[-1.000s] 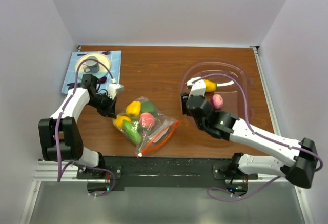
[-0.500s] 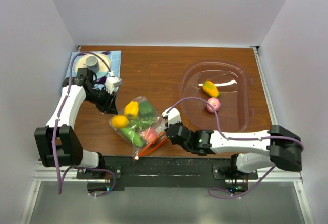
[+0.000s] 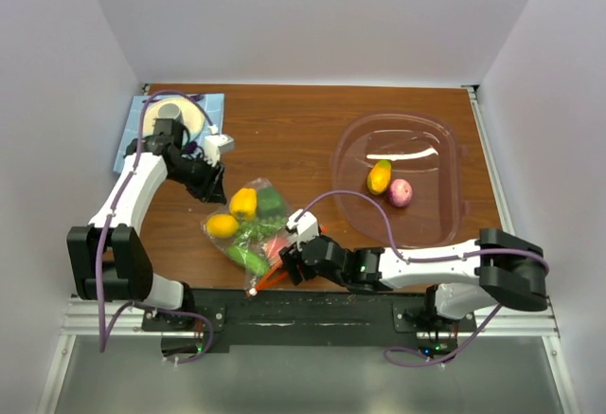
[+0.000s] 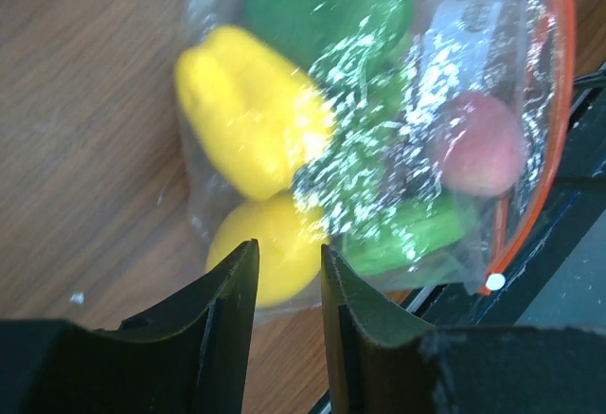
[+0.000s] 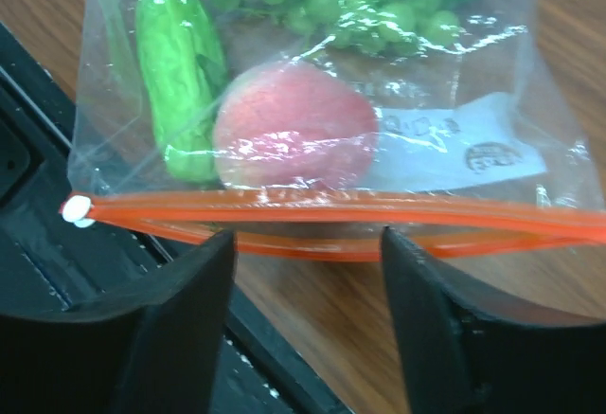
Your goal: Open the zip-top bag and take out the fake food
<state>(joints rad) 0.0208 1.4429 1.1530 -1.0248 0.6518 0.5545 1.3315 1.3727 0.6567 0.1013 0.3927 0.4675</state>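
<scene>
zip-top bag [image 3: 260,236] flat on table [image 3: 284,130], lower centre-left in top view, near front edge, b/w both arms. fake food [image 3: 243,202] inside: yellow pepper, lemon, grapes, cucumber, pink peach. 2 more pcs in clear tub [image 3: 436,207], right side. R gripper [image 5: 308,242] low over orange zip strip [image 5: 331,213], jaws spread wide, nothing pinched. White slider [image 5: 76,210] at strip's left end in wrist view. L gripper [image 4: 286,258] above bag's yellow end, jaws slightly apart, empty.
</scene>
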